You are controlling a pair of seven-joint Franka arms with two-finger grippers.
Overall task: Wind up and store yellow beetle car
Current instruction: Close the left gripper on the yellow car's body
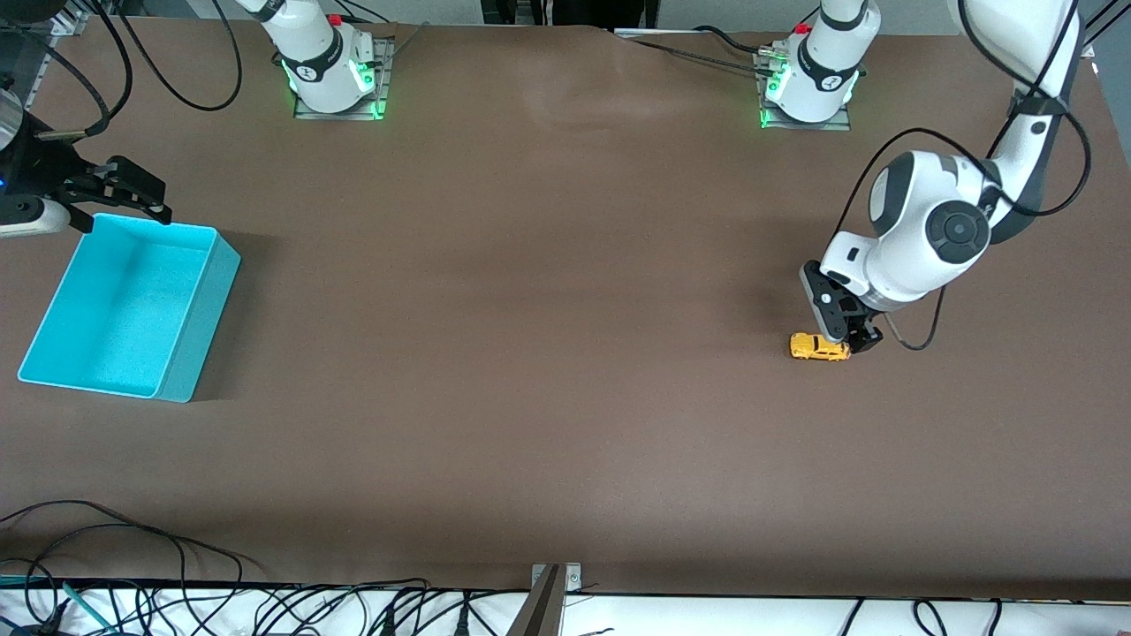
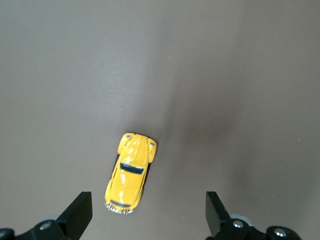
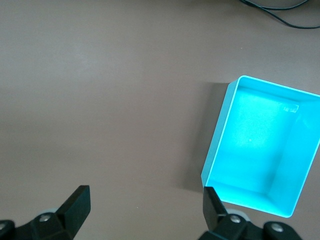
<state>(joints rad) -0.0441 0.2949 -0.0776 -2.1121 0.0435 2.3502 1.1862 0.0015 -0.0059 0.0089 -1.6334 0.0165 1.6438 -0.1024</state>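
Jaws of our left gripper stand wide over the yellow beetle car, which sits on the table toward the left arm's end. Our right gripper, also wide, waits beside the turquoise bin; we see nothing in it.

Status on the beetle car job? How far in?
Early. Nothing done: the yellow beetle car sits on the table at the left arm's end, ungripped. In hand: the left gripper is open over it. The right gripper waits open by the empty turquoise bin. Left: grasp, wind, store.
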